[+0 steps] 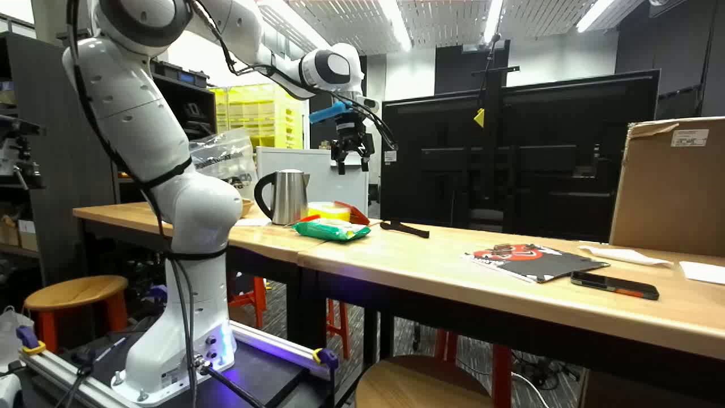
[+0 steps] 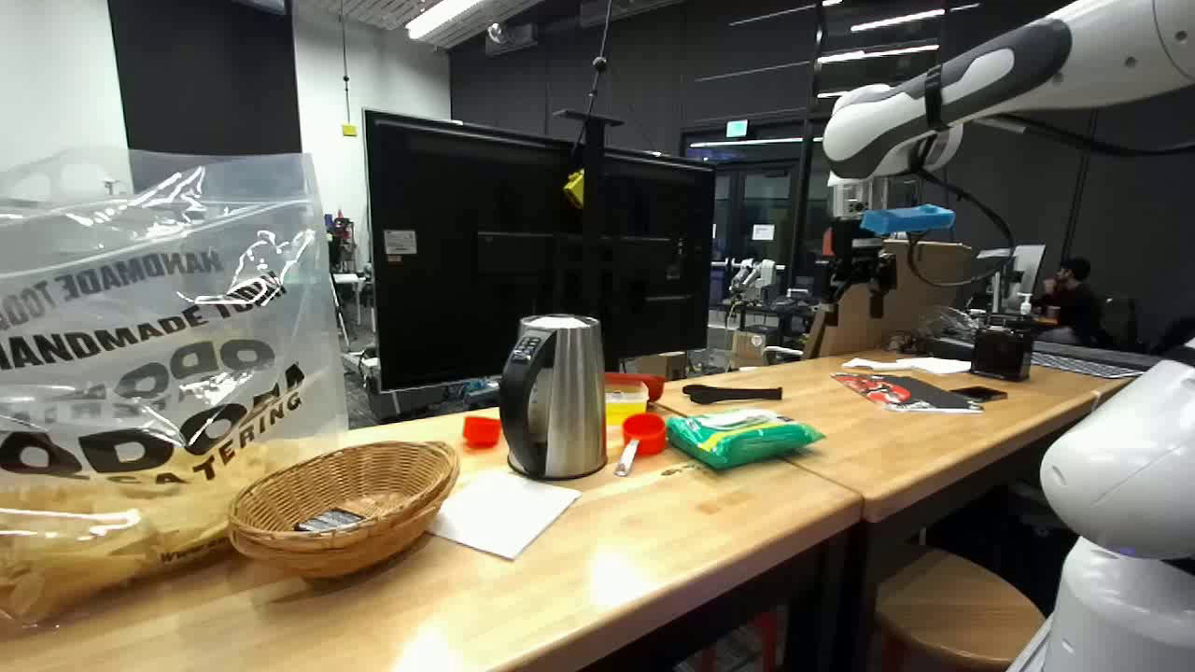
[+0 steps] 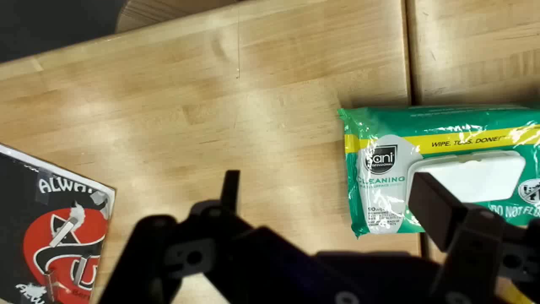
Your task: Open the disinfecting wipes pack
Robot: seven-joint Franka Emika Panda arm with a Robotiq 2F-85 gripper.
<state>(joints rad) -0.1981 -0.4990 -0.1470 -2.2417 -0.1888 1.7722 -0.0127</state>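
The gripper [image 1: 353,163] is located at the upper centre of an exterior view, raised above the table [image 1: 419,255] and directed downward. The jaws are apart; in the wrist view, table surface shows between them.

The disinfecting wipes pack [image 3: 443,169] is located at the right of the wrist view. It lies flat across the seam between two table sections, and the right frame edge cuts off its far end. The pack is green with a yellow stripe. Its white lid [image 3: 476,177] is seated flat on the upper face. In this view, one jaw overlaps the lower left part of the lid; in both exterior views, the jaws are well apart from the pack.

Adjacent items: the kettle [image 2: 574,401] stands upright at the centre of an exterior view. A red cup [image 2: 644,434] is positioned between the kettle and the pack. A wicker basket [image 2: 373,551] occupies the lower left, in front of a clear printed bag [image 2: 168,373]. A dark sheet [image 3: 25,190] with a red print is at the lower left of the wrist view. A phone [image 1: 614,285] lies just beside this sheet, at the right of an exterior view.
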